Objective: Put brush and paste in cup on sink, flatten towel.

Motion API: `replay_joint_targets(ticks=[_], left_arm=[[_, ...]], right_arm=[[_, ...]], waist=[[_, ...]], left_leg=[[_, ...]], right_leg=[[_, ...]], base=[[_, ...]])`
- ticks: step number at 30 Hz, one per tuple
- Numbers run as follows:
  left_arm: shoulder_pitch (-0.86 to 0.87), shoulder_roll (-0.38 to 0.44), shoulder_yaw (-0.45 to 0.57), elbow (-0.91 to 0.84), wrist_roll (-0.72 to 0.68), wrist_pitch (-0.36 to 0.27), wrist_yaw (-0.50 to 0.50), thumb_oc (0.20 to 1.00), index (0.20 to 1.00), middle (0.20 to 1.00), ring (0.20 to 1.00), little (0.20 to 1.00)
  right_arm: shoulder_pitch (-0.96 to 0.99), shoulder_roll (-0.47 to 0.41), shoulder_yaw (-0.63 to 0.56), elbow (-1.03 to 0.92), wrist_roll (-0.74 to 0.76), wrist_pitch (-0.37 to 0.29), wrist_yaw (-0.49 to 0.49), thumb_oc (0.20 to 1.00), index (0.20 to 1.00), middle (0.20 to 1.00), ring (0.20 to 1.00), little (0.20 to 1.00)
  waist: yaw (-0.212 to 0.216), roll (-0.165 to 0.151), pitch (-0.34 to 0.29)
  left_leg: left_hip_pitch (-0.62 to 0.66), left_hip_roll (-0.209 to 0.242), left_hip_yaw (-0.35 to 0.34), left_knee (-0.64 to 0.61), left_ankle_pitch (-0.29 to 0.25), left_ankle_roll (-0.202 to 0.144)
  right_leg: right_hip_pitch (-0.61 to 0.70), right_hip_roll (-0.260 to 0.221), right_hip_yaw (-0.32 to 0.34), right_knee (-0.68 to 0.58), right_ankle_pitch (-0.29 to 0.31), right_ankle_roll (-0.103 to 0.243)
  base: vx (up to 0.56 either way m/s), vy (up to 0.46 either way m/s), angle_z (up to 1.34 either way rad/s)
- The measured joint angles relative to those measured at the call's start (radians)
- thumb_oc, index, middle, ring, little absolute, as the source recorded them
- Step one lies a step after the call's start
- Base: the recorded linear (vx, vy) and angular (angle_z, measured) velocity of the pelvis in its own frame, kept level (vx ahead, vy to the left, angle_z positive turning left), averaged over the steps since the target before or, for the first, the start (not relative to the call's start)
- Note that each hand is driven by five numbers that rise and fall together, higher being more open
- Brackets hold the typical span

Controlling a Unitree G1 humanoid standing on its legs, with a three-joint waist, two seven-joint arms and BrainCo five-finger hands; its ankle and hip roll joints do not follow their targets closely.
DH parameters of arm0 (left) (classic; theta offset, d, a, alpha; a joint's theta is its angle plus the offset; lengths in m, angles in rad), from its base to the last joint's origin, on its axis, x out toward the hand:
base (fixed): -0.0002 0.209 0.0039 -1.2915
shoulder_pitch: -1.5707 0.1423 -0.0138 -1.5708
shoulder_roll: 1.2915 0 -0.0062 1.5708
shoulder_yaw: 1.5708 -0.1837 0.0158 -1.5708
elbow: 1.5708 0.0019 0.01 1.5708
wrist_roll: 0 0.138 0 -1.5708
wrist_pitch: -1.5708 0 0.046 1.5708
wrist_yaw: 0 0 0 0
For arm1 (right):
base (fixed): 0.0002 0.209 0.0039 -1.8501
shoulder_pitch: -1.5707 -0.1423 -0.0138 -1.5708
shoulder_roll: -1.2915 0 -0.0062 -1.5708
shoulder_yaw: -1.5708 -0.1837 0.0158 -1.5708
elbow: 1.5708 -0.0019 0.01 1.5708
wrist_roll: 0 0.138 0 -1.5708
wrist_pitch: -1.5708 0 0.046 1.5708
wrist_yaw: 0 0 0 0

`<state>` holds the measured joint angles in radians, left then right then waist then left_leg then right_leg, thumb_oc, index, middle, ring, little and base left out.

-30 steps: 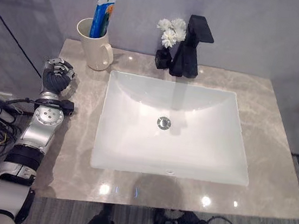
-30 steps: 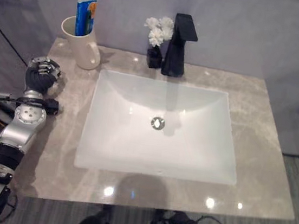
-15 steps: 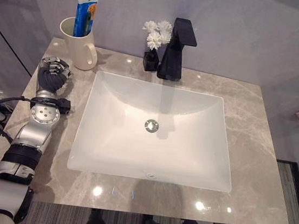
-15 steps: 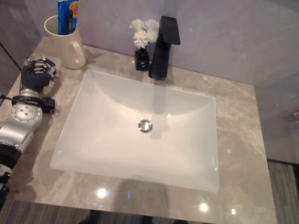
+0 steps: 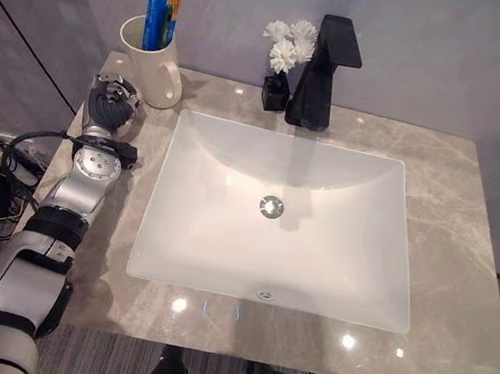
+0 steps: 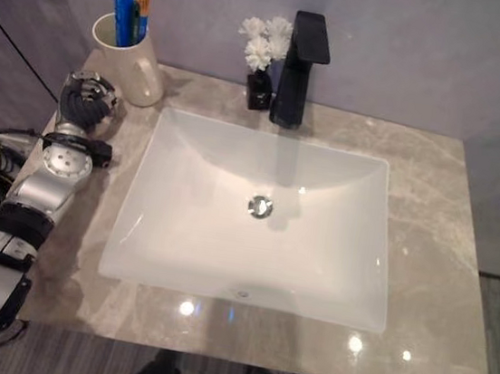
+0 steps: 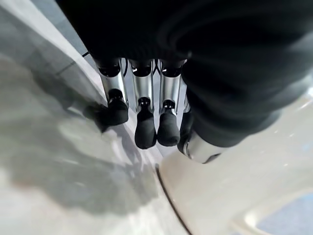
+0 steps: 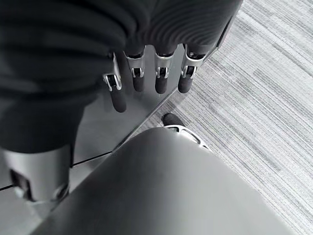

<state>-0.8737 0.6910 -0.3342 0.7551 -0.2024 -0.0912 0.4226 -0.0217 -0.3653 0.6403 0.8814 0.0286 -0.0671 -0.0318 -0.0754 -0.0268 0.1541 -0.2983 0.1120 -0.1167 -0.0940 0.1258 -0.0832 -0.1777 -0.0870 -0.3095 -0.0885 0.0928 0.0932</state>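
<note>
Since half a second ago the head camera has swung, so the whole scene sits differently, while the left robot hand (image 5: 112,103) has edged a little nearer the cup (image 5: 150,63) and now rests on the desk (image 5: 459,267) just beside its base. Its fingers (image 7: 145,129) hang loosely curled and hold nothing. The toothpaste tube (image 5: 162,10) already stands in the cup beside the sink (image 5: 274,217); a brush cannot be made out. The right robot hand (image 8: 146,73) hangs relaxed over the floor. Judging by this, the towel step remains.
</note>
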Motion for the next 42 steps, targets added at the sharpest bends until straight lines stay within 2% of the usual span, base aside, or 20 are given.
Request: replay_joint_targets(ticks=[11, 17, 28, 42], left_arm=[[-0.135, 0.015, -0.005, 0.137, 0.018, 0.018, 0.043, 0.200, 0.200, 0.200, 0.200, 0.200], [-0.185, 0.016, -0.035, 0.160, 0.018, 0.020, 0.056, 0.200, 0.200, 0.200, 0.200, 0.200], [-0.183, 0.001, -0.034, 0.017, 0.021, 0.007, 0.079, 0.200, 0.200, 0.200, 0.200, 0.200], [-0.208, -0.118, -0.033, -0.049, 0.017, -0.018, 0.085, 0.200, 0.200, 0.200, 0.200, 0.200]], right_arm=[[0.004, 0.000, -0.010, 0.005, 0.033, -0.017, -0.004, 1.000, 1.000, 1.000, 1.000, 1.000], [0.002, 0.000, -0.009, -0.003, 0.059, -0.020, -0.007, 1.000, 1.000, 1.000, 1.000, 1.000], [0.002, -0.001, -0.026, -0.006, 0.084, -0.027, -0.011, 1.000, 1.000, 1.000, 1.000, 1.000], [-0.008, -0.008, -0.033, -0.017, 0.084, -0.044, -0.030, 1.000, 1.000, 1.000, 1.000, 1.000]], waist=[[-0.047, 0.000, 0.000], [-0.051, 0.000, 0.000], [-0.054, 0.002, 0.023], [-0.084, 0.018, 0.051]], left_leg=[[-0.036, -0.003, -0.007, 0.004, 0.018, -0.013], [-0.057, -0.003, -0.009, 0.001, 0.016, -0.015], [-0.084, -0.011, -0.015, 0.003, 0.023, -0.017], [-0.082, -0.018, -0.008, 0.001, 0.015, -0.014]], right_leg=[[-0.030, 0.000, -0.005, 0.000, -0.005, -0.001], [-0.049, 0.001, -0.007, 0.000, -0.006, 0.001], [-0.067, -0.004, -0.026, 0.001, -0.006, 0.002], [-0.067, -0.013, -0.021, 0.001, -0.008, 0.009]], base=[[0.00, -0.017, 0.03], [0.00, 0.001, 0.01], [0.01, 0.003, 0.03], [0.00, 0.000, 0.00]])
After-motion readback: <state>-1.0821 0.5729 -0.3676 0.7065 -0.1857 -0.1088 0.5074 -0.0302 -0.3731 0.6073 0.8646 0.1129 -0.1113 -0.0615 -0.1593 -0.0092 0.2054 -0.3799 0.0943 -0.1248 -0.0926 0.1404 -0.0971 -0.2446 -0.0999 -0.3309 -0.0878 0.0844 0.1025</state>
